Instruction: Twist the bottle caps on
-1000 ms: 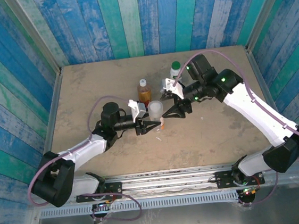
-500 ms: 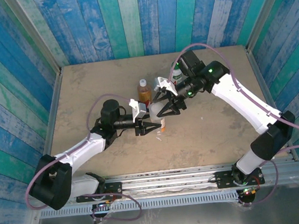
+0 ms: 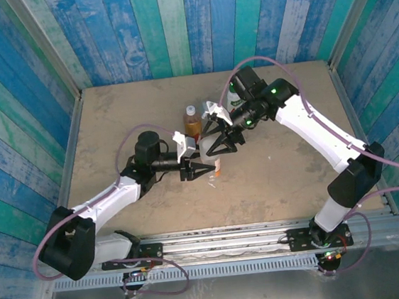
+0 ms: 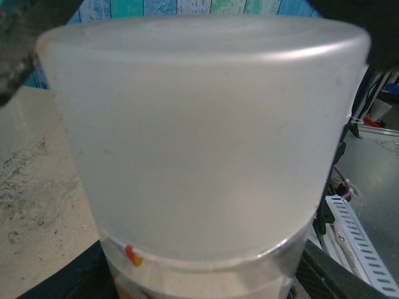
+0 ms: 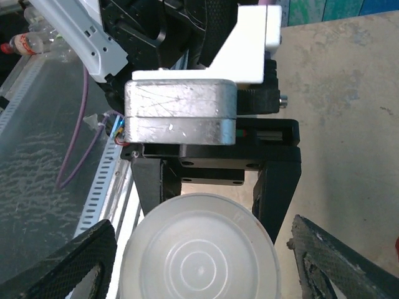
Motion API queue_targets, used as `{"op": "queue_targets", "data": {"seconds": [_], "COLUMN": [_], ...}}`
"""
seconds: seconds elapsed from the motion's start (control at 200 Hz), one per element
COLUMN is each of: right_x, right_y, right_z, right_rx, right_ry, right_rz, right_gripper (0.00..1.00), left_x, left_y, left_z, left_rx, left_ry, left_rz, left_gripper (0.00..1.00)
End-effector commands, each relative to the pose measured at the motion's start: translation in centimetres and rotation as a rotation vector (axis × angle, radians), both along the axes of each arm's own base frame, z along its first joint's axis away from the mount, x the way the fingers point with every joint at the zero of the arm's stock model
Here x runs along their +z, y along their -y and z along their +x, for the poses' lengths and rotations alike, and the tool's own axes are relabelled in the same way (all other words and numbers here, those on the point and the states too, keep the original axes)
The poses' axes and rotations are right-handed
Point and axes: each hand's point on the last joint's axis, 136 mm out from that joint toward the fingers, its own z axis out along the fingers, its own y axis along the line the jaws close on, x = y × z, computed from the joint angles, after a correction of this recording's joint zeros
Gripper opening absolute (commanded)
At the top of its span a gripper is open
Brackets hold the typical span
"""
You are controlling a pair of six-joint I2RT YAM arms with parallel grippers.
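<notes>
At the centre of the table [image 3: 111, 123], the left hand [image 3: 200, 168] grips the short clear bottle [image 4: 206, 277] beneath its pale grey cap [image 5: 199, 252], which the open, empty right hand [image 3: 221, 141] straddles; closing off-centre risks cross-threading it.

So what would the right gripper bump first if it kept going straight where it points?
Most likely the wide pale grey plastic cap, between the right gripper's open fingers, atop the short clear plastic bottle the left gripper holds.

Left gripper [image 3: 206, 168]: holds the short bottle [image 3: 216, 166].
Right gripper [image 3: 220, 146]: fingers wide, over the grey cap [image 3: 205, 147].
Amber bottle [image 3: 192, 124]: stands just behind.
</notes>
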Motion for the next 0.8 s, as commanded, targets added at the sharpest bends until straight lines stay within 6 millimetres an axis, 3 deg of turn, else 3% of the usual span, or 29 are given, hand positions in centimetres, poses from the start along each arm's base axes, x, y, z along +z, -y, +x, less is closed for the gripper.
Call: {"op": "queue_targets", "data": {"seconds": [0.0, 0.16, 0.265, 0.406, 0.611, 0.796], "right_x": [0.1, 0.3, 0.1, -0.4, -2.8, -3.7], "right_y": [0.0, -0.1, 0.0, 0.3, 2.2, 4.2], "right_z": [0.2, 0.1, 0.1, 0.8, 4.2, 5.2], "right_rx": [-0.003, -0.005, -0.018, -0.088, -0.472, -0.808], "right_ry": [-0.009, -0.025, -0.032, -0.052, -0.091, -0.07], "right_rz": [-0.013, -0.007, -0.017, -0.062, -0.192, -0.213], "right_gripper": [0.71, 0.58, 0.55, 0.54, 0.51, 0.49], "left_x": [2.5, 2.5, 2.6, 2.8, 4.3, 4.9], "left_y": [-0.1, -0.1, -0.1, -0.5, -1.4, -2.0], "left_z": [-0.8, -0.6, -0.1, 2.7, 5.5, 7.2], "left_rx": [-0.026, -0.017, 0.015, 0.181, 0.359, 0.475], "left_ry": [0.076, 0.076, 0.083, 0.092, 0.14, 0.195], "left_rz": [-0.039, -0.037, -0.039, -0.039, -0.099, -0.116], "left_gripper": [0.53, 0.53, 0.53, 0.53, 0.52, 0.51]}}
